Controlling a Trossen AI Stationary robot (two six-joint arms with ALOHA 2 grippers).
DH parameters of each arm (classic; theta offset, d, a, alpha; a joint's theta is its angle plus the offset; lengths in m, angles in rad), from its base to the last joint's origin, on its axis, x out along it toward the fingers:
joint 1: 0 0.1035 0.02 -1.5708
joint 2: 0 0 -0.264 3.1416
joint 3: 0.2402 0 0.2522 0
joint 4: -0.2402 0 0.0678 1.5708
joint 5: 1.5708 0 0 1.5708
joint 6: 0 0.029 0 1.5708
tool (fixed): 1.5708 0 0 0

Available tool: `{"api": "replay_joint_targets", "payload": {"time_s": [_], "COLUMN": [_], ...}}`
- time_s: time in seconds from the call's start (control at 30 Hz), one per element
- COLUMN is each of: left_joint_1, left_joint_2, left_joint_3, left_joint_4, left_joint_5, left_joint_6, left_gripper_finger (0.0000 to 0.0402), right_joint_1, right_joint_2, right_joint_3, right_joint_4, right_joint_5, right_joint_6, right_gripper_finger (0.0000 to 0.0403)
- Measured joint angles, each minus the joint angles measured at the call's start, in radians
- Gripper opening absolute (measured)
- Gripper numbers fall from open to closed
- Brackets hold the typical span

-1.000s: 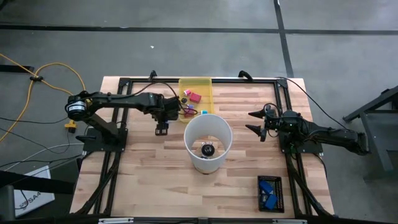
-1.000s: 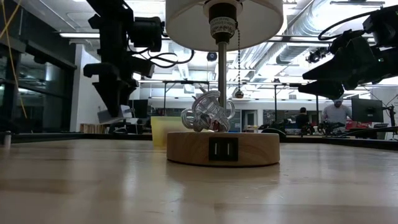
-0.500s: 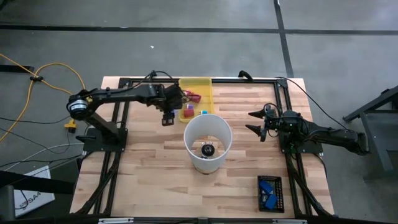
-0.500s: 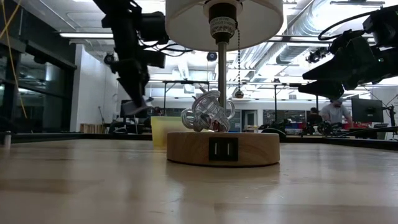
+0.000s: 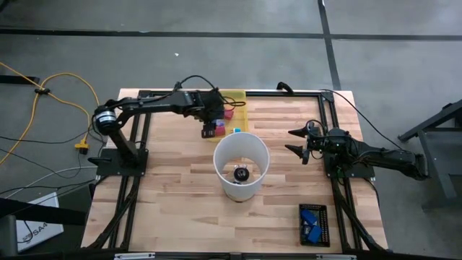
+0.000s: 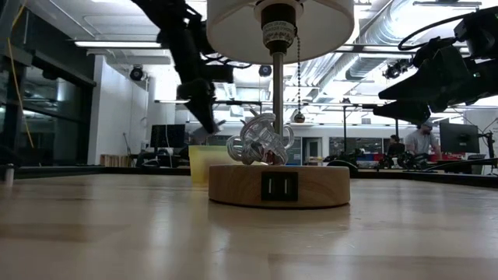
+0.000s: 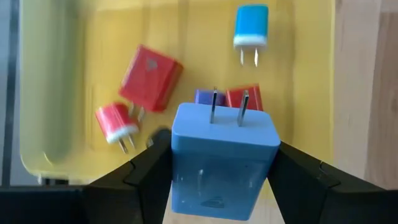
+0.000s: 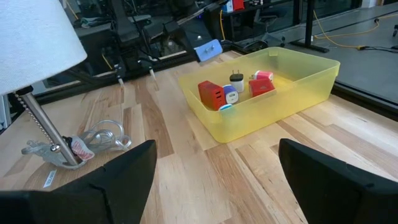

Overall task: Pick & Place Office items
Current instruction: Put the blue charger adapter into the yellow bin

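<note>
A pale wooden surface (image 5: 173, 188) framed in black rails is sitting on a grey shop floor, with a wide workshop opening up behind it in the low view. Centre stage is a white-shaded lamp (image 5: 241, 165) on a round wooden base (image 6: 278, 186), its cord (image 6: 260, 140) coiled at the foot.

At the far edge, the left gripper (image 7: 217, 163) is hanging over the yellow tray (image 7: 50, 112), its fingers (image 7: 146, 174) clamping a light-blue plug adapter (image 7: 224, 158) at about half spread, prongs pointing up away from the tray. This reads as the placing step: the piece is carried in and is waiting to be let go. Below it, a big red adapter (image 7: 149, 78), a small red one (image 7: 115, 123), a small blue one (image 7: 250, 26) and a purple and red pair (image 7: 230, 98) are already lying in the tray.

The next move probably calls for lowering a touch and spreading the fingers, ideally over bare tray rather than onto the purple and red pair directly underneath.

The right gripper (image 5: 298, 141) is idling at the right of the lamp, above the surface, fingers (image 8: 106, 177) spread wide and holding nothing. A dark rack with bright-blue pieces (image 5: 312, 224) is sitting at the near right corner. The lamp stands just near of the tray, so the shade could crowd the left arm's way back.
</note>
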Motion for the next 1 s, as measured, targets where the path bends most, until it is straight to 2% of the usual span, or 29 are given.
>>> {"api": "replay_joint_targets", "payload": {"time_s": [0.57, 1.0], "left_joint_1": [0.03, 0.035], "left_joint_2": [0.132, 0.159], "left_joint_3": [0.029, 0.027], "left_joint_4": [0.117, 0.159], "left_joint_5": [0.026, 0.04], "left_joint_6": [0.053, 0.099], "left_gripper_finger": [0.0219, 0.0219], "right_joint_1": [0.0, 0.0], "right_joint_2": [0.0, 0.0], "right_joint_3": [0.0, 0.0], "right_joint_4": [0.0, 0.0], "right_joint_5": [0.0, 0.0], "right_joint_6": [0.0, 0.0], "right_gripper_finger": [0.0325, 0.0325]}}
